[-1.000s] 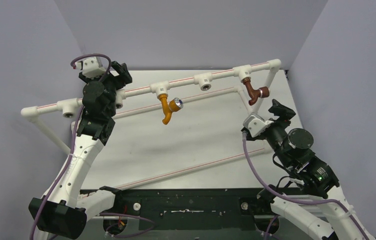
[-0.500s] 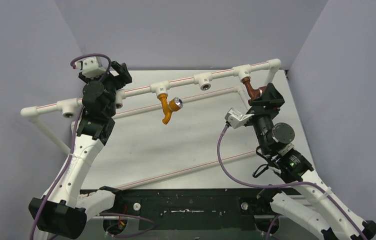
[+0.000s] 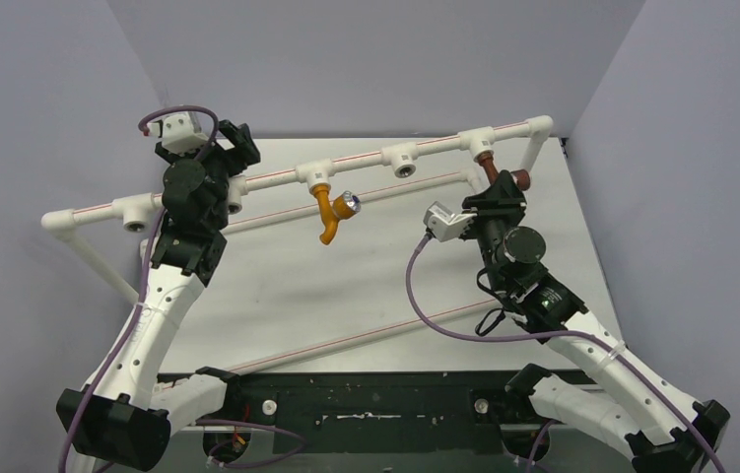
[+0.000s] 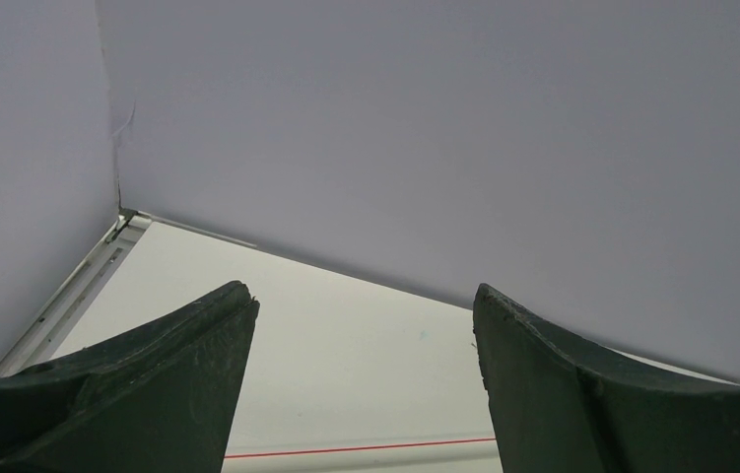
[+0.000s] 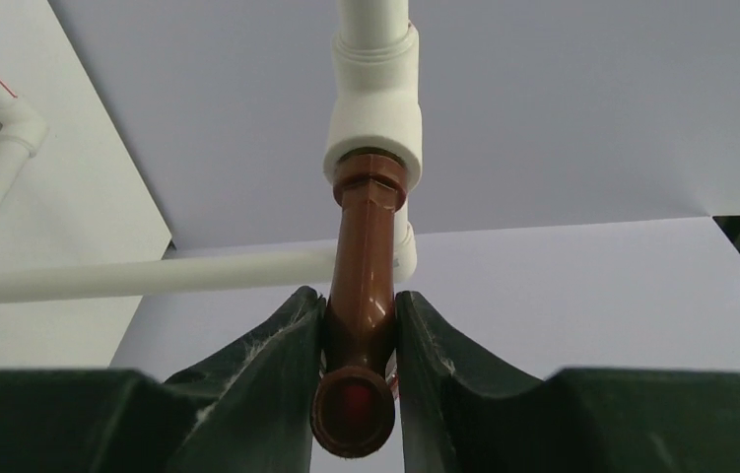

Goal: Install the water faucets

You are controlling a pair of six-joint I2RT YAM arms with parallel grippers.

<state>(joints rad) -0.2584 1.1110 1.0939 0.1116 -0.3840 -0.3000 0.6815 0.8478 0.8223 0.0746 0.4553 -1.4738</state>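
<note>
The dark red-brown faucet (image 3: pixel 489 168) (image 5: pixel 366 266) hangs from the right white T socket (image 5: pixel 373 118) of the pipe frame (image 3: pixel 366 163). My right gripper (image 3: pixel 500 193) (image 5: pixel 361 320) is shut on its body, both fingers pressed against its sides, the round spout mouth facing the wrist camera. The orange-yellow faucet (image 3: pixel 326 212) with a shiny silver knob hangs from the middle-left socket, untouched. My left gripper (image 3: pixel 233 148) (image 4: pixel 361 315) stands open at the rear pipe's left part, nothing between its fingers.
Three open T sockets (image 3: pixel 405 163) (image 3: pixel 137 212) sit on the rear pipe. A lower pipe with a red line (image 3: pixel 366 335) runs across the table front. Grey walls enclose the white table (image 3: pixel 277 286) on three sides.
My right arm swung left and forward to the red-brown faucet, and its fingers closed on the faucet body. The left arm stayed still.
</note>
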